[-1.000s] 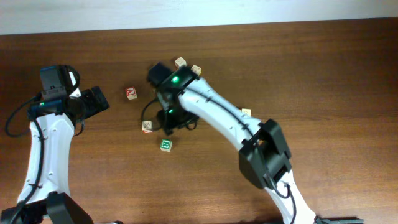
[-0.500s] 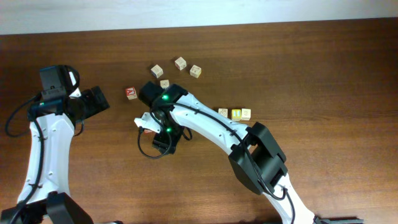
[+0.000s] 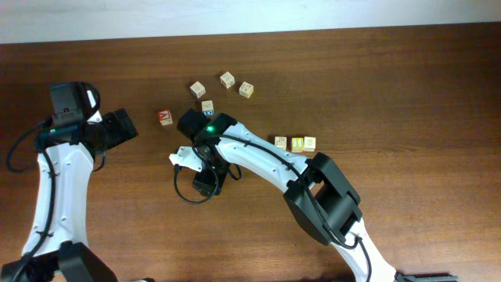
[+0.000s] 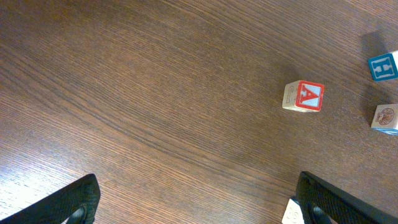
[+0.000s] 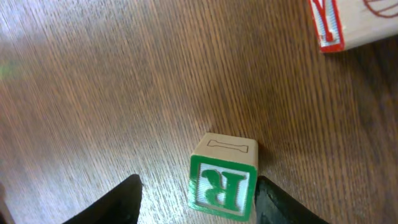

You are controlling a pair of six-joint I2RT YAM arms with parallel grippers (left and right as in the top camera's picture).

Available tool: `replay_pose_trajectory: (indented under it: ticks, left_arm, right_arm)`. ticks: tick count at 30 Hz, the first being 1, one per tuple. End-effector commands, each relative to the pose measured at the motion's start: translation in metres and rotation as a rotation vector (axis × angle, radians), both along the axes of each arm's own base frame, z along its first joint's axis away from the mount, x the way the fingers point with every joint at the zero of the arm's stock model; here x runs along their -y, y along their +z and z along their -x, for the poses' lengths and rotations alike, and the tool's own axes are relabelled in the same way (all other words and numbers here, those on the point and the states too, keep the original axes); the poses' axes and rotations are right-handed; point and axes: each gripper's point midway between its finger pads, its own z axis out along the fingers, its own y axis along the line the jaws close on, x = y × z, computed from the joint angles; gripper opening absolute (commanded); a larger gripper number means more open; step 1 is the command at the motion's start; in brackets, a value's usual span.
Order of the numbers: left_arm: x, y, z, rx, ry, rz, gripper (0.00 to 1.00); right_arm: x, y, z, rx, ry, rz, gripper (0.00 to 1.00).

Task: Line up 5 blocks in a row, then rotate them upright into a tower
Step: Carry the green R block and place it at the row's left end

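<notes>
Blocks: green "R" wooden cube (image 5: 222, 184) flat on dark wood-grain counter (image 5: 93, 87), letter face toward the wrist camera, cream top face with a faint outline drawing. Sits between the black fingers (image 5: 127, 200) of the right hand (image 5: 199, 198). Fingers apart, one on each side, not clamped. Bare strip of counter between cube and the finger at the left of the view. Finger at the right of the view just beside the cube's edge; contact not discernible. Hidden under the right arm from overhead.

Wooden cube with red-edged face (image 5: 339, 22) at top right corner of the right wrist view, cut by the frame, well apart from the "R" cube.

Overhead, beside the right arm: row of three, tan cube (image 3: 280, 142), yellow-faced cube (image 3: 297, 144), cream cube (image 3: 310, 143), side by side, very close together.

Left hand (image 4: 196, 208) spread wide, nothing between the fingers, holding nothing. Ahead of it on the counter: cube with red "A" face (image 4: 303, 96), pale cube with blue letter (image 4: 382, 66) at the frame edge, pale cube with a drawing (image 4: 385, 118) just below that.
</notes>
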Motion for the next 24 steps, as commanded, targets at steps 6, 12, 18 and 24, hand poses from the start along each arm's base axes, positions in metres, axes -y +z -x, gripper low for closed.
replay_pose_trajectory:
  ticks: [6,12,18,24]
  left_arm:
    - [-0.003,0.006,-0.002,0.014,0.015,-0.005,0.99]
    - [-0.003,0.006,-0.002,0.014,0.015,-0.005,0.99]
    - [-0.003,0.006,-0.002,0.014,0.015,-0.005,0.99]
    - [-0.003,0.006,-0.002,0.014,0.015,-0.005,0.99]
  right_arm:
    - [0.006,-0.007,-0.017,0.067,-0.101,0.060,0.39]
    - [0.009,-0.008,-0.021,0.083,-0.132,0.082,0.35]
    - [0.011,-0.009,-0.024,0.093,-0.154,0.092,0.33]
    - [0.036,-0.010,-0.067,0.279,-0.478,0.229,0.24]
